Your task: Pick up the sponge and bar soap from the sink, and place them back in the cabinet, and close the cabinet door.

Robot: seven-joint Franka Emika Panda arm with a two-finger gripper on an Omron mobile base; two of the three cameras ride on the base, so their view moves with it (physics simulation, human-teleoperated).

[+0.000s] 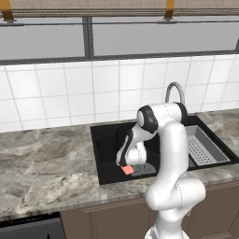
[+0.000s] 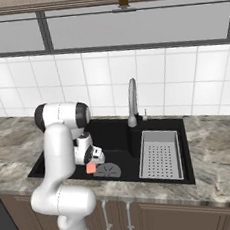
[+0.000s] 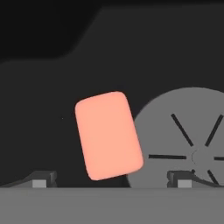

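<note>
The salmon-pink bar soap [image 3: 108,135] lies flat on the black sink floor beside the grey round drain [image 3: 188,140]. My gripper [image 3: 112,180] hangs just above the bar, open, one fingertip on each side and clear of it. From the base views the arm bends down into the sink [image 1: 105,144], with the gripper [image 1: 126,164] right over the bar soap [image 1: 128,170]. From the right side, the bar soap [image 2: 91,167] sits at the front left of the sink [image 2: 114,132]. The sponge is out of view; the cabinet and the cabinet door are in view below the counter.
A grey perforated tray [image 1: 203,147] takes up the right half of the basin. The curved chrome faucet [image 1: 175,91] rises behind the sink. Grey marbled counter [image 1: 42,163] spreads to the left, with a white tiled wall behind.
</note>
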